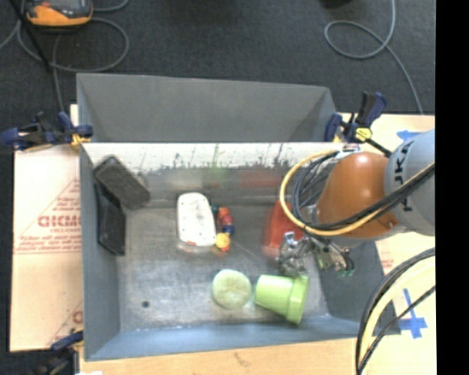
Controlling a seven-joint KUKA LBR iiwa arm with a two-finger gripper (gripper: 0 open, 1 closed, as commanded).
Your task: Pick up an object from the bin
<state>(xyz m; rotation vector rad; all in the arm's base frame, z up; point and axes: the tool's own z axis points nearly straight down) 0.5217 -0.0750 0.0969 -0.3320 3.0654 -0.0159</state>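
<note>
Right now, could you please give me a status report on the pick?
Gripper low at right end of bin. Green cup on its side next to it, not lifted. Red object close on the far side.

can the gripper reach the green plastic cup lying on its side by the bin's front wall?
Probably yes. The gripper sits right by the green plastic cup with nothing between them; the pale green round disc lies to the cup's view-left.

A robotics test lab, seen from above: my cable-wrapped arm (352, 194) bends over a grey metal bin (205, 110) on dark carpet (220, 36), with loose cables (363, 56) and an orange device (57, 11) on the floor.
</note>
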